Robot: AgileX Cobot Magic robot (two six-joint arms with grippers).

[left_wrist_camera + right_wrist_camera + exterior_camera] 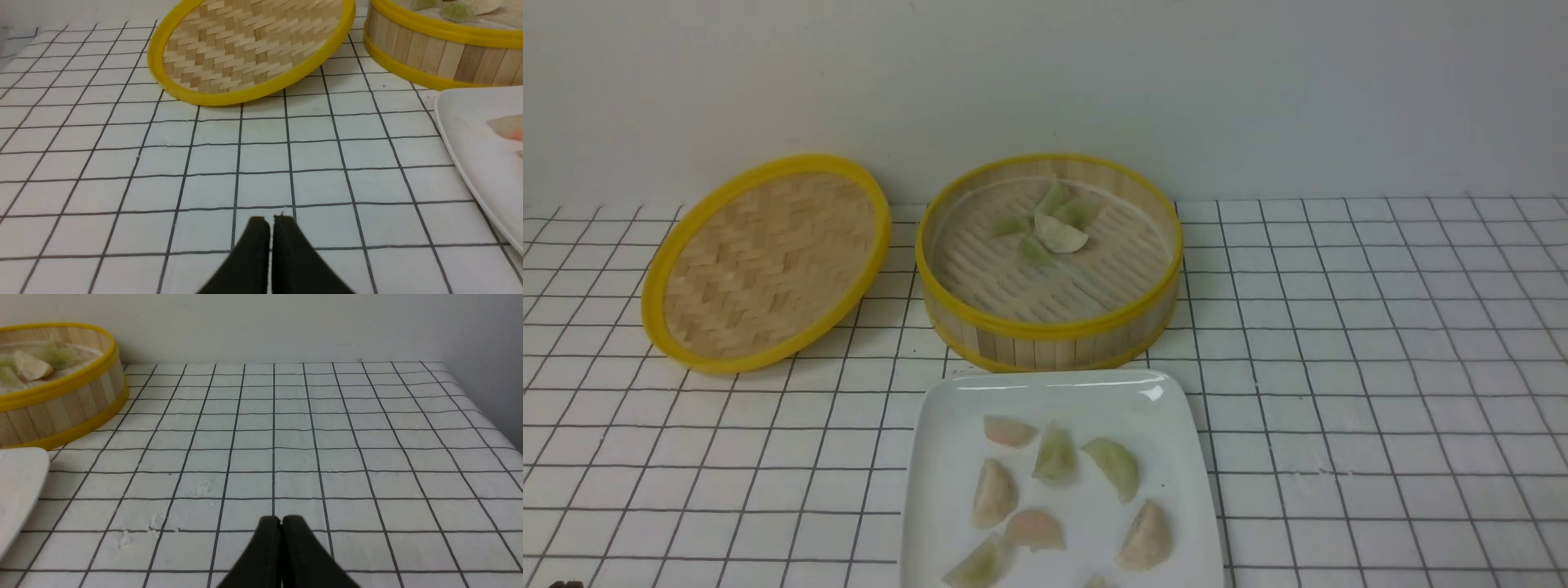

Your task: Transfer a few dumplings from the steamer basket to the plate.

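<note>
Bamboo basket (1049,327) sits at the back of the gridded bench (1380,367), a cluster of green and cream dumplings (1049,224) on its slatted floor. Just in front, the white plate (939,457) carries more dumplings, green, beige and pink. The woven lid (764,261) leans tilted beside the basket. Left tool (269,222) and right tool (281,520) hover over bare bench, both closed and empty.

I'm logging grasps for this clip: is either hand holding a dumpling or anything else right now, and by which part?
Nothing is held. The left hand and the right hand are both shut and empty, poised over bare tablecloth.
</note>
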